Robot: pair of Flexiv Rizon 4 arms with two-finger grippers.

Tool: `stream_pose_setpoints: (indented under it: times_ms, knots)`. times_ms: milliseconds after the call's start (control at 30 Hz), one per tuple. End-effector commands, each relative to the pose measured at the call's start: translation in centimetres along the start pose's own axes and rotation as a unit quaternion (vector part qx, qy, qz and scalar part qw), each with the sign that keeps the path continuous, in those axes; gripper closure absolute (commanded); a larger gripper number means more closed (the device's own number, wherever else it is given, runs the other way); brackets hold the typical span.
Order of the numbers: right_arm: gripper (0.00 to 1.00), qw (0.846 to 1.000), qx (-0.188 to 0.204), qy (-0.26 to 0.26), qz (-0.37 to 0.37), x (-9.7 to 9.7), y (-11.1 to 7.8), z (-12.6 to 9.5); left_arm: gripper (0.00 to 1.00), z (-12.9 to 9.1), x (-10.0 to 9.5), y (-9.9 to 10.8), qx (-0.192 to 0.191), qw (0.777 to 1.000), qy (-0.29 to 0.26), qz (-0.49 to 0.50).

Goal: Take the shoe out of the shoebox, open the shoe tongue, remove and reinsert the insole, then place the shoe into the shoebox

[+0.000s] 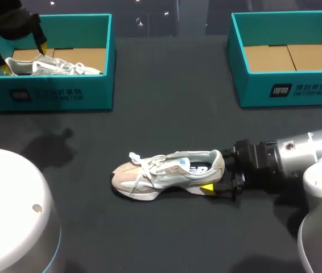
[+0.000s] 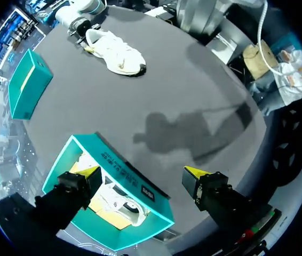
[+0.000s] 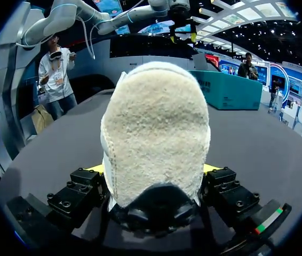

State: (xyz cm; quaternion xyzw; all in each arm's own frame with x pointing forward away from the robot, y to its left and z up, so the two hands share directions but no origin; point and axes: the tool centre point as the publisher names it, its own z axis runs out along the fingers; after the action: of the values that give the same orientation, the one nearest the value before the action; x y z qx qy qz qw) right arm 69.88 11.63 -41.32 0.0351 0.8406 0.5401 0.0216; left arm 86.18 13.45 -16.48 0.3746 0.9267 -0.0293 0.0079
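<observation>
The fuzzy heel of the shoe (image 3: 156, 128) is right up close. The right end effector (image 1: 217, 172) pinches that heel, with one finger on each side. The shoe is out of the boxes, down on the dark surface (image 1: 166, 108) near the front middle. Its toe points left and its white laces lie loose on top. The right arm comes in low from the right side.

The left end effector (image 1: 24, 58) is far away at the back left, up above the left box (image 1: 53, 96). Its fingers are spread wide and touch no thing. In the left wrist view, one yellow tip hangs over the inside of this box and the other hangs over the surface outside it. The box wall is between them. The other shoe (image 1: 53, 67) lies in this box on brown card.

The right box (image 1: 286, 85) stands at the back right, well apart from the shoe. Its brown card floor shows.
</observation>
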Motion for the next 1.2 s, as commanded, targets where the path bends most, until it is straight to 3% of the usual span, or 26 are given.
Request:
stream_pose_setpoints:
  times_ms: [33,233,833,1000,1067,1200]
  knots:
    - [1.0,1.0,0.003,0.0,0.0,0.1,0.1,0.0,0.0,0.8,0.0,-4.6,-0.017,0.993,-0.007,-0.12]
    - [1.0,1.0,0.003,0.0,0.0,0.1,0.1,0.0,0.0,0.5,0.1,-8.8,-0.004,0.994,-0.026,-0.108]
    - [1.0,1.0,0.003,0.0,0.0,0.1,0.1,0.0,0.0,0.5,0.1,-8.8,-0.004,0.994,-0.026,-0.108]
    - [1.0,1.0,0.003,0.0,0.0,0.1,0.1,0.0,0.0,2.1,1.1,-11.8,0.0,0.974,-0.045,-0.222]
    - [1.0,1.0,0.003,0.0,0.0,0.1,0.1,0.0,0.0,2.8,1.7,-12.9,0.014,0.963,-0.027,-0.267]
    - [1.0,1.0,0.003,0.0,0.0,0.1,0.1,0.0,0.0,3.6,2.3,-14.6,0.007,0.94,-0.023,-0.34]
